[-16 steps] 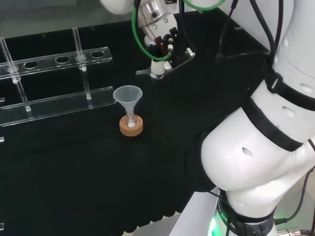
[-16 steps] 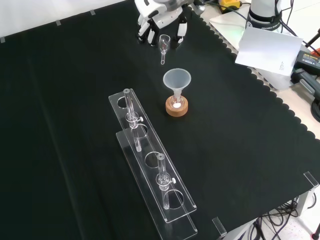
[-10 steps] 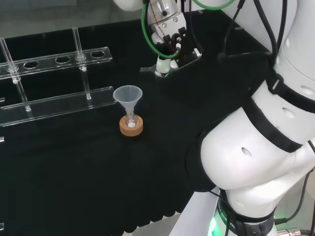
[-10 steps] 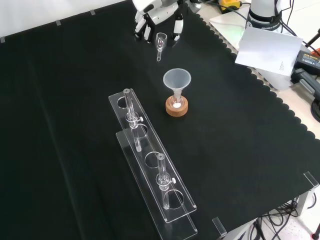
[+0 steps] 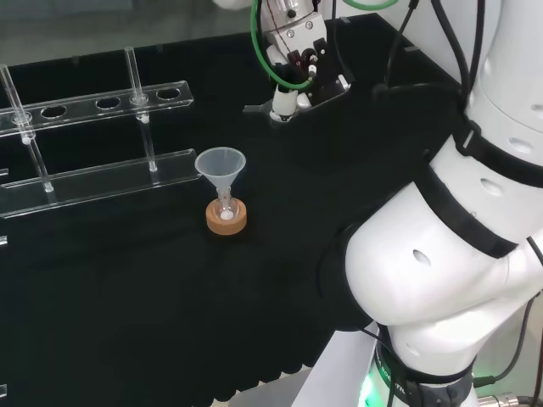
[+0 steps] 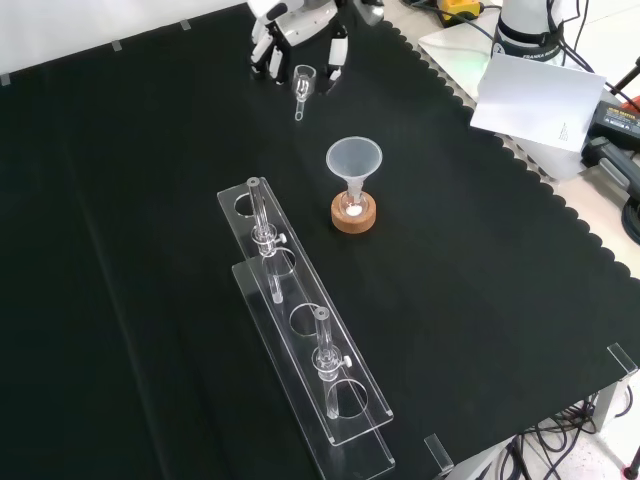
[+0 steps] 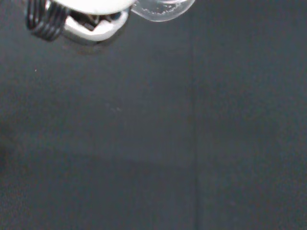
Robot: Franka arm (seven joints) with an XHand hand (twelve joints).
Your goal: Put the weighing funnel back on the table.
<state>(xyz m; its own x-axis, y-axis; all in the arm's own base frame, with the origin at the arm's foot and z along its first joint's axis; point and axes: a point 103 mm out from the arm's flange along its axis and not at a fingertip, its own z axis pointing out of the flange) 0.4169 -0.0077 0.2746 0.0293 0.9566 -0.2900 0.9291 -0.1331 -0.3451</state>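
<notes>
Tracking the hand [image 6: 296,18] across the last second: in the front view it has slid leftward along the upper edge of the frame. In the head view it has climbed toward the upper middle. The weighing funnel [image 6: 300,88] has gone with it at each step, keeping its place between the dark-tipped fingers [image 6: 335,58].

- Grip: the piece travels with the hand, so I take it as grasped, fingers closed about its cup end. The contact itself is not plain to see.
- Meaning for the task: this is carrying, not placing. The funnel is being taken away from the big funnel [image 6: 353,160] and its cork ring [image 6: 354,213], toward bare black cloth [image 6: 150,200]. No release yet.
- Position now: upper middle of the front view, well apart from the big funnel and from the clear rack [image 6: 300,330]. The stem tip is well clear of the cloth. In the wrist view the cloth looks some way off.
- Orientation: in the front view the cup mouth is uppermost in the frame, under the palm. The stem points down-frame and a shade left, roughly toward the rack.
- Long axis: runs near vertical in the front view. How steeply it slopes toward the cloth is unclear.

Judgement: lowering and letting go are what remain.
</notes>
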